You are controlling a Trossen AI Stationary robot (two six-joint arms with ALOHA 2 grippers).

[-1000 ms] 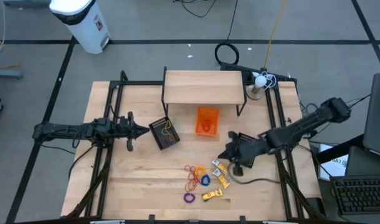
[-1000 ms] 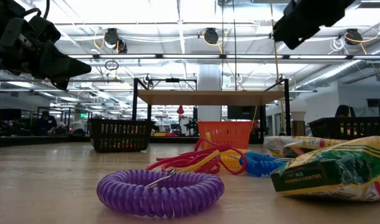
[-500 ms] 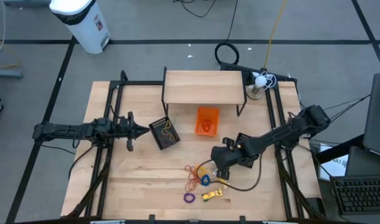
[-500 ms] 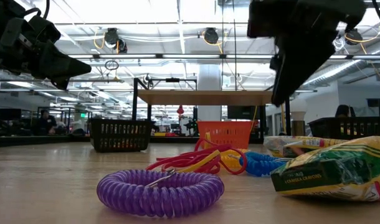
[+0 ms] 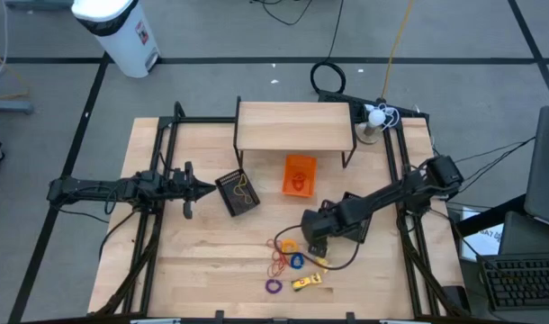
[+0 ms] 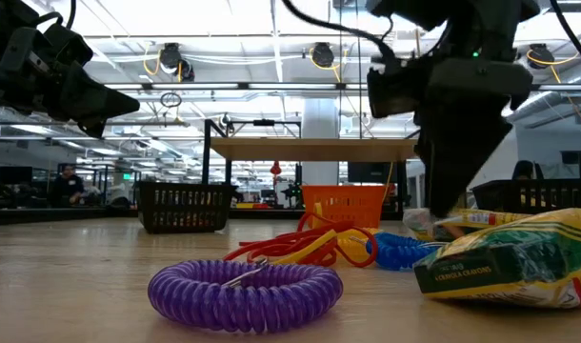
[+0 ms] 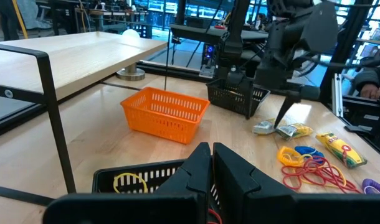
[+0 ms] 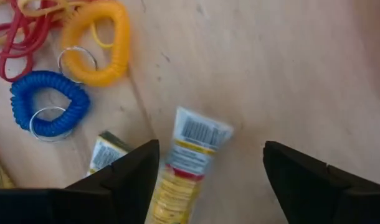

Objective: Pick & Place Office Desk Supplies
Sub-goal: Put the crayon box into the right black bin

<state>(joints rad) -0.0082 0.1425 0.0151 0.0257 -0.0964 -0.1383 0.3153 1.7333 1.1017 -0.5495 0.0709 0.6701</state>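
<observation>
- You are watching the right gripper [image 5: 316,245] arriving over the pile of supplies near the front middle of the table [image 5: 202,270]; a second ago it was higher over nearly the same spot, and it has been turning to point down and dropping since.
- You are seeing its fingers [image 8: 124,180] spread wide apart, holding nothing, with a yellow-and-white packet [image 8: 187,165] lying flat on the wood between them, so a grab on that packet is looking like the step in hand.
- You are leaving the left gripper [image 5: 195,188] waiting at the left side beside the black basket [image 5: 238,192], unmoved over that second, its fingers [image 7: 196,171] pressed together and empty.
- You are looking at two baskets already holding something: the black one a yellow ring [image 7: 130,181], and the orange basket [image 5: 299,174], under the wooden shelf [image 5: 295,125], a reddish item I cannot identify.
- You are still facing most of the job: red rubber bands [image 5: 279,261], a crayon pack [image 6: 514,257], a purple coil ring [image 6: 243,291], a blue coil ring [image 8: 50,102] and a yellow coil ring [image 8: 93,43] are all lying loose, close together, just left of and nearer than the gripper.
</observation>
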